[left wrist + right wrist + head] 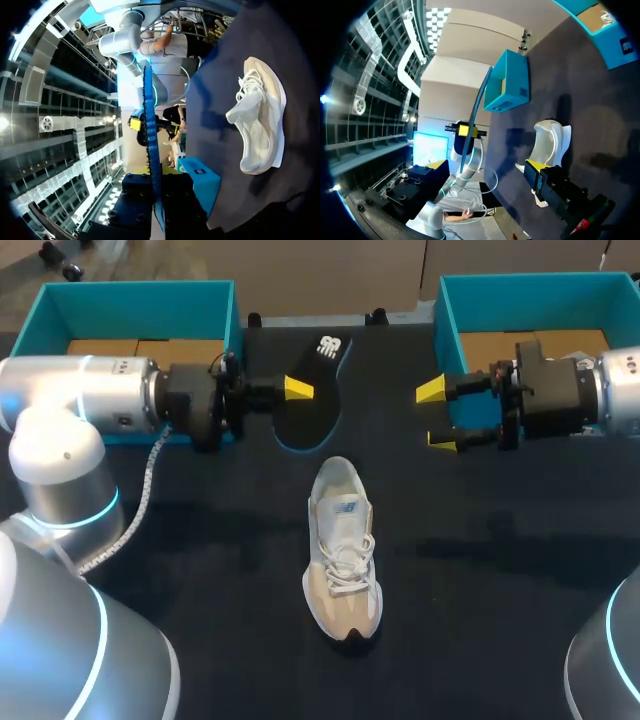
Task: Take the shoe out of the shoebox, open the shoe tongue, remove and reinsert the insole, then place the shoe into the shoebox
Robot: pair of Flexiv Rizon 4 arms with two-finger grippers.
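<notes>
One-Handed, Holding the Insole Above the Counter

Pinching the black, blue-edged insole (305, 405) between the closed fingers of the left end effector (296, 389), out over the far middle of the dark counter (480, 590). Holding it clear of the surface, broad face turned upward in the head view, thin blue edge running straight out ahead of the fingers in the left wrist view. Showing only one yellow tip from above, lying on the insole's edge.

Facing it from the other side with the right end effector (438, 417) spread wide, yellow tips well apart and gripping nothing, a clear gap lying between it and the insole.

Resting the pale beige-and-white shoe (343, 550) upright on its sole in the middle of the counter, just nearer the robot than the insole and not touching it. Pointing its toe toward the robot and its heel toward the insole, white laces crossing the top, tongue standing up out of the opening. Sitting outside both boxes.

Framing the far corners with two open teal boxes: left shoebox (140, 295) behind the left arm, right shoebox (530, 285) behind the right end effector, brown cardboard showing inside each.
</notes>
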